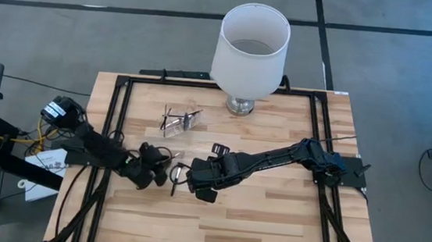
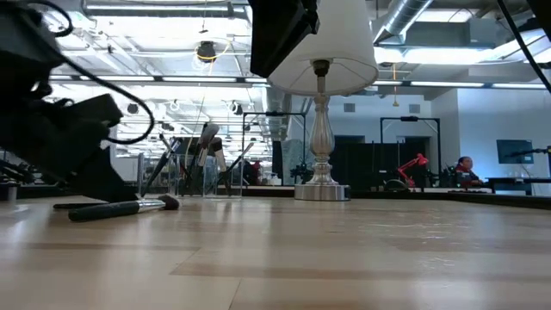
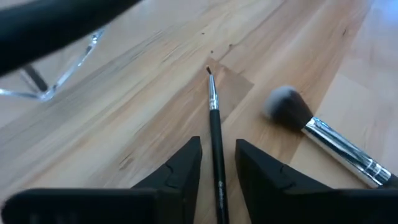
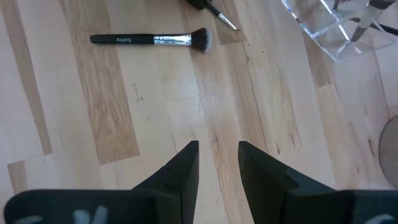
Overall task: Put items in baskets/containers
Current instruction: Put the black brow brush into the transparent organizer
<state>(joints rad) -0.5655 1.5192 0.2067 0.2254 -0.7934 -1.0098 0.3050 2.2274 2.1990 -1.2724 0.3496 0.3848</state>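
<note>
Glossy clear case (image 1: 180, 120) holds slim brushes; fluffy round-tipped brush (image 4: 151, 40) lies on wood.

Look to the far edge of your wooden table (image 1: 271, 212) and you'll find a white lampshade (image 1: 251, 47) on a silvery base (image 1: 240, 105). A black frame (image 1: 120, 101) runs along the tabletop's edges. Off its left side lie a white paper (image 1: 42, 170) and yellow cables (image 1: 40, 131) on grey floor (image 1: 409, 67).

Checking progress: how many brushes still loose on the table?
2: a thin brush between the left gripper's fingers, a fluffy brush lying beside it. Others stand in the clear container; more may be hidden.
</note>
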